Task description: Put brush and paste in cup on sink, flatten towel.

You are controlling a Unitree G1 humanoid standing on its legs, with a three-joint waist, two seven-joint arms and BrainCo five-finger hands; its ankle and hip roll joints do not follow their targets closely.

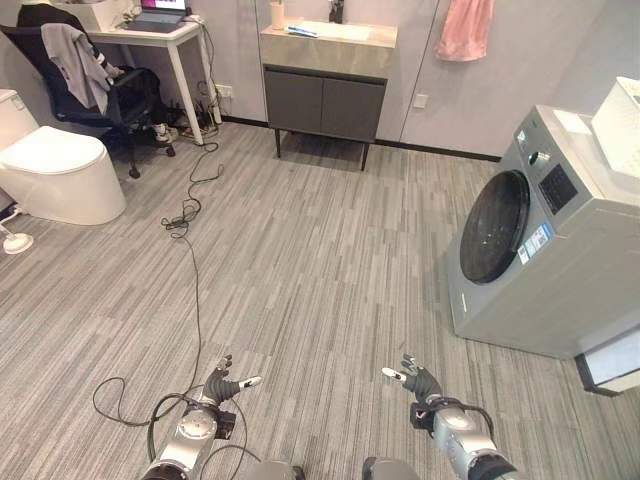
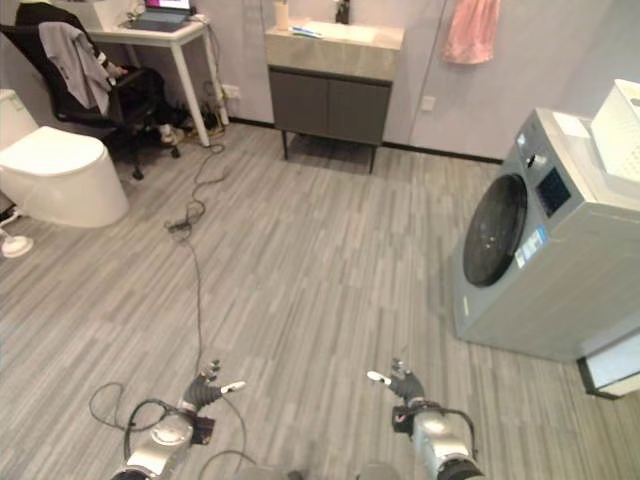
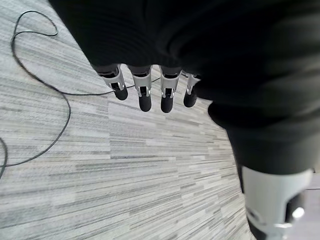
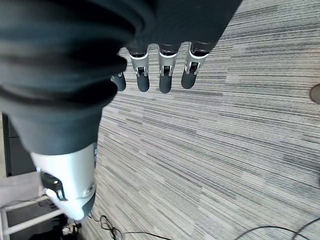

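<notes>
Brush and paste: your targets lie on the sink counter (image 1: 330,48) at the far wall — a small bluish item (image 1: 301,31) flat on the top, long axis running across the counter; too small to tell brush from paste.
Cup: a pale cup (image 1: 277,15) stands upright just left of that item, at the counter's left end.
Towel: the pink towel (image 1: 465,27) hangs on the wall to the right of the sink, bunched, not yet flat.
Direction: everything sits straight ahead and well apart from both hands — open floor (image 1: 320,270) between.
Left hand (image 1: 222,384): low in the head view, fingers relaxed and straight, holding nothing.
Right hand (image 1: 417,381): same story — fingers loose, empty.
Nearer arm: neither yet; I judge you walk up first, and the cup end then favours your left, the towel your right.
</notes>
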